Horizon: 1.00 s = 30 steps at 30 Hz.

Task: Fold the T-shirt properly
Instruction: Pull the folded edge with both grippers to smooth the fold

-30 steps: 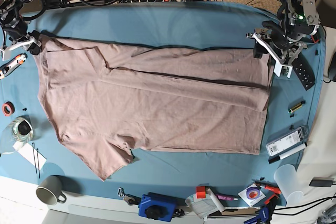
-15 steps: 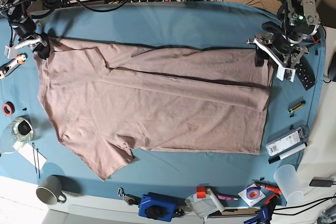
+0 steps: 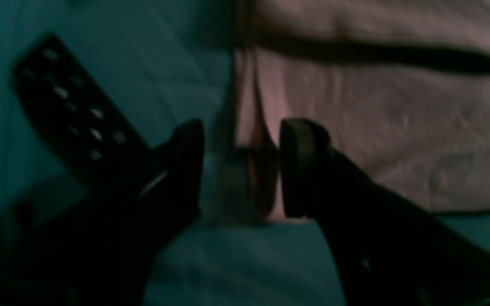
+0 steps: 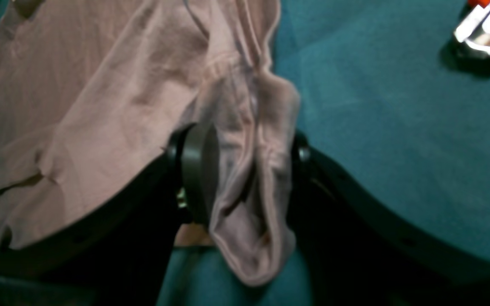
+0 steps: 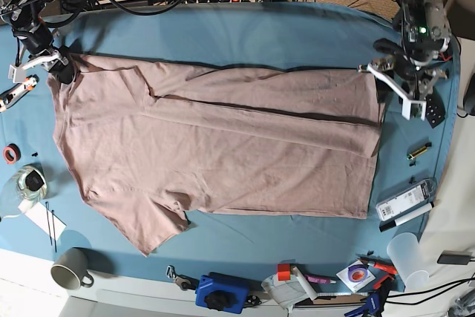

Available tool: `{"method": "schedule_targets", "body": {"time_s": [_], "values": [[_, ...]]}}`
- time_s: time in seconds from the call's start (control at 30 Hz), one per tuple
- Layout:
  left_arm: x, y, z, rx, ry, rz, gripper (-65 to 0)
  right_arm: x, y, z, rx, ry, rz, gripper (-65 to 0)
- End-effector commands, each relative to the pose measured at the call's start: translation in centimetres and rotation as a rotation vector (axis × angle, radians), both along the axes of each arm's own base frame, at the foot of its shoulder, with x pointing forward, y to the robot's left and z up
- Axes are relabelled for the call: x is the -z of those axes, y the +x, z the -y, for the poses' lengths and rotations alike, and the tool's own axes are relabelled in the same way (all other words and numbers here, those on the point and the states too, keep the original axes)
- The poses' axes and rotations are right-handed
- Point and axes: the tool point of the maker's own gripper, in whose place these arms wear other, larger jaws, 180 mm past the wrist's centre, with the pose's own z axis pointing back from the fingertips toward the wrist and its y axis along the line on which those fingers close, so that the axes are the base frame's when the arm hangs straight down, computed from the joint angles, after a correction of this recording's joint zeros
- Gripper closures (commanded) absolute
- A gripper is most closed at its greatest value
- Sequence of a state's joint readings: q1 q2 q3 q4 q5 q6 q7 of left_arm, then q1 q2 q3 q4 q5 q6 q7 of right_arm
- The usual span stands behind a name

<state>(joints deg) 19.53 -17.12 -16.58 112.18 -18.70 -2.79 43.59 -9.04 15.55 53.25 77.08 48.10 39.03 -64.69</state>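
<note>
The mauve-tan T-shirt (image 5: 223,146) lies spread on the teal table cloth (image 5: 245,35), its far long edge folded over toward the middle. My right gripper (image 5: 59,67) is at the shirt's far left corner. In the right wrist view it (image 4: 247,170) is part open around a bunched bit of the T-shirt (image 4: 100,85). My left gripper (image 5: 393,87) is at the shirt's far right edge. In the left wrist view it (image 3: 238,170) is open, with the hem of the T-shirt (image 3: 377,127) between its jaws, close to the right pad (image 3: 300,165).
A black remote (image 5: 434,109) lies just right of the left gripper, and shows in the left wrist view (image 3: 70,114). A white-orange tool (image 5: 16,93) lies left of the shirt. A mug (image 5: 70,269), a blue device (image 5: 223,293) and a plastic cup (image 5: 408,257) stand along the front edge.
My right gripper has shifted a little at the shirt's far left corner. My left gripper has shifted right and slightly nearer, toward the remote. The shirt lies much as before.
</note>
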Motion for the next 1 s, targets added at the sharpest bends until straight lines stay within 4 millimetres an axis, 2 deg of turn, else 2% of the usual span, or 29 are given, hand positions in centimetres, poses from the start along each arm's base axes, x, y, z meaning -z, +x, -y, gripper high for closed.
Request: {"method": "schedule_targets", "body": {"time_s": [0.0, 0.13, 0.33, 0.47, 0.57, 0.67, 0.77, 0.83, 0.93, 0.97], "values": [[-1.5, 1.1, -0.2, 0.005, 0.01, 0.057, -29.4, 0.3, -0.6, 0.2, -0.021, -0.015, -0.05, -24.3], [-1.0, 1.3, 0.2, 0.001, -0.033, 0.043, -29.4, 0.4, -0.7, 0.1, -0.026, -0.012, -0.06, -24.3], [3.5, 0.6, -0.8, -0.047, -0.086, -0.094, -29.4, 0.4, -0.7, 0.0, -0.026, -0.01, -0.055, -24.3], [4.8, 0.7, 1.4, 0.008, -0.23, -0.169, -29.4, 0.4, -0.7, 0.0, -0.026, -0.01, -0.057, -24.3], [5.1, 1.2, 1.5, 0.005, -0.248, -0.171, -28.9, 0.3, -0.6, -0.1, -0.04, -0.016, -0.05, -24.0], [5.7, 0.7, 2.0, 0.003, -0.269, -0.203, -27.0, 0.3, -0.6, -0.3, -0.047, -0.004, -0.049, -16.0], [6.3, 0.1, 2.8, 0.011, -0.301, -0.236, -22.1, 0.0, -0.4, -0.6, -0.05, 0.015, -0.03, -7.2], [6.4, 0.0, 3.1, 0.01, -0.31, -0.236, -15.5, -0.1, -0.3, -0.6, -0.05, 0.014, -0.028, -0.3], [6.5, 0.0, 2.9, -0.019, -0.314, -0.24, 0.0, -0.3, -0.2, -0.4, -0.05, 0.009, -0.023, 0.0], [6.5, 0.0, 2.7, -0.029, -0.314, -0.243, 0.0, -0.5, -0.1, -0.1, -0.049, 0.002, -0.019, 0.0]]}}
